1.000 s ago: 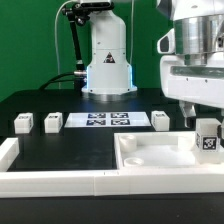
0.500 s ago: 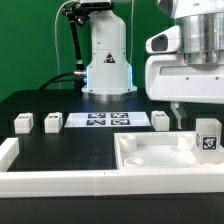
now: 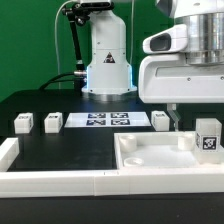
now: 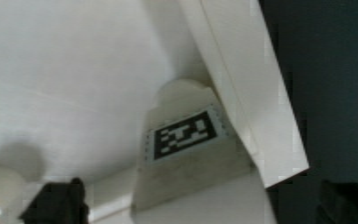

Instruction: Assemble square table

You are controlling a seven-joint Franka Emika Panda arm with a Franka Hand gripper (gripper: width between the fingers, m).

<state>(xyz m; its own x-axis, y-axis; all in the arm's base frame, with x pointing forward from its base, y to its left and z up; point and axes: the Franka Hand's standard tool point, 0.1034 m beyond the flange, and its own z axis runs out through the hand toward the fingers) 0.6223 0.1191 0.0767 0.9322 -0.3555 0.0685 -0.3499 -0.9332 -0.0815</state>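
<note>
The white square slab (image 3: 150, 160) lies rim up at the front on the exterior view's right. One tagged white leg (image 3: 208, 136) stands upright in its near right corner. My gripper (image 3: 196, 112) hangs just above that leg, open and holding nothing; one finger (image 3: 172, 117) shows to the leg's left. In the wrist view the leg (image 4: 190, 140) stands free between my gripper's (image 4: 194, 205) spread dark fingers (image 4: 51, 202), beside the slab's rim (image 4: 247, 90). Three more legs (image 3: 22, 122) (image 3: 52, 122) (image 3: 160, 120) stand in a row at the back.
The marker board (image 3: 100, 120) lies flat between the back legs. A long white rail (image 3: 50, 182) runs along the front and up the exterior view's left side. The arm's base (image 3: 108, 60) stands on the table, at its back.
My gripper was already open above the corner leg; it is still open there. The leg stays upright in the slab's corner.
</note>
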